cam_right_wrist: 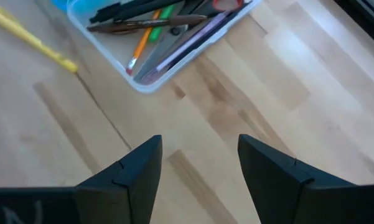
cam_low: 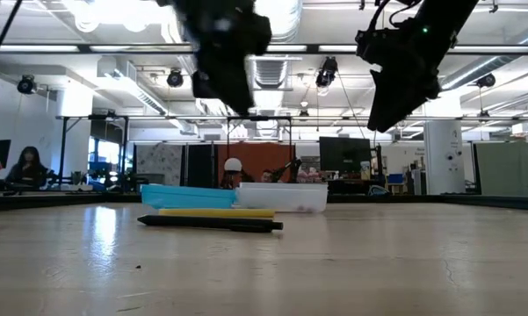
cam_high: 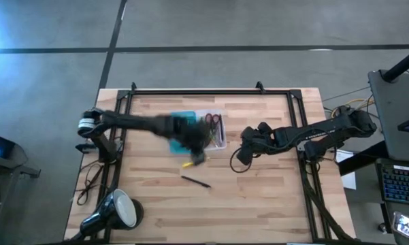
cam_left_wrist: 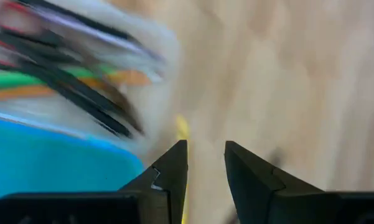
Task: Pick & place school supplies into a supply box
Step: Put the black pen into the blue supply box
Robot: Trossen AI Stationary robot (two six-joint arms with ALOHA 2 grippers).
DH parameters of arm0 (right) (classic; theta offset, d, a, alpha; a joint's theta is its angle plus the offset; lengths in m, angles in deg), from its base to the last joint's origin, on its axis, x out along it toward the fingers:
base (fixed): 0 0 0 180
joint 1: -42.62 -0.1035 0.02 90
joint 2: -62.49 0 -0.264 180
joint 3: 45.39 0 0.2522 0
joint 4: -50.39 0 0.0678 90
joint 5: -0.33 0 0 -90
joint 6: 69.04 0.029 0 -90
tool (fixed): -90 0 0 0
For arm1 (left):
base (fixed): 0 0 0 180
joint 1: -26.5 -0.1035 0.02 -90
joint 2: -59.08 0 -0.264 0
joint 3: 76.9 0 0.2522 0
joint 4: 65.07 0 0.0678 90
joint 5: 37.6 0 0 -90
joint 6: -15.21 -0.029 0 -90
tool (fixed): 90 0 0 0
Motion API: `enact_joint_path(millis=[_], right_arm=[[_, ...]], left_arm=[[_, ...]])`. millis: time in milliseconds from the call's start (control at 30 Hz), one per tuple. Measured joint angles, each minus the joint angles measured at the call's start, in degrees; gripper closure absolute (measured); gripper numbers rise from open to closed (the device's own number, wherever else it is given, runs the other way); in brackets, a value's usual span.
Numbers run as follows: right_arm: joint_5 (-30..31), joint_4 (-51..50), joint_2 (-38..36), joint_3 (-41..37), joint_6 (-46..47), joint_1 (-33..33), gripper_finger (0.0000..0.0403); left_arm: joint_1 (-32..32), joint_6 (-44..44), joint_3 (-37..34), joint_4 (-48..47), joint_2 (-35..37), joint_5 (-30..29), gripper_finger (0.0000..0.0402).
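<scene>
Dark pen (cam_low: pixel 211 224) nearest, loose on counter (cam_high: pixel 258 197), yellow pencil (cam_low: pixel 215 212) behind. Supply box (cam_high: pixel 214 129) at 12 o'clock from both, part filled. Left claw (cam_left_wrist: pixel 205 165) parted, empty, above pencil; right claw (cam_right_wrist: pixel 199 165) spread, waiting at 3 o'clock. Step: fetching next item. Next: descend, pinch pencil.

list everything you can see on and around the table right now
box: 1, turquoise half and clear half, table middle
supplies in box: several, dark, green, orange, pinkish, in clear half
scissors: 1, red handles, in clear half
yellow pencil: 1, on table beside box
black pen: 1, on table, nearer front
lamp: 1, black and white, front left corner
person: 1, seated, far background
left gripper: empty, over box edge
right gripper: open, empty, right of box
</scene>
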Motion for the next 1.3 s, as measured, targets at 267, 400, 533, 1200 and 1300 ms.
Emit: enact_joint_path(millis=[267, 400, 533, 1200, 1300], right_arm=[[-0.46, 0.11, 0.0, -0.49, -4.9, -0.02, 0.0199], [-0.46, 0.17, 0.0, -0.49, -4.76, -0.02, 0.0199], [-0.46, 0.26, 0.0, -0.49, -4.73, -0.02, 0.0199], [-11.55, 16.91, 2.23, -0.11, -19.88, 0.07, 0.02], [-16.34, 18.38, 3.97, 0.45, -24.77, 0.0, 0.02]], left_arm=[[17.62, -17.03, -19.91, 22.91, 1.31, -1.89, 0.031], [21.19, -16.12, -23.51, 25.71, -0.94, -11.54, 0.031], [20.43, -13.58, -23.2, 26.68, -2.76, -13.45, 0.031], [18.02, -3.94, -23.11, 21.53, -5.99, -6.42, 0.039], [17.73, 5.89, -23.72, 18.41, -1.05, -6.06, 0.0392]])
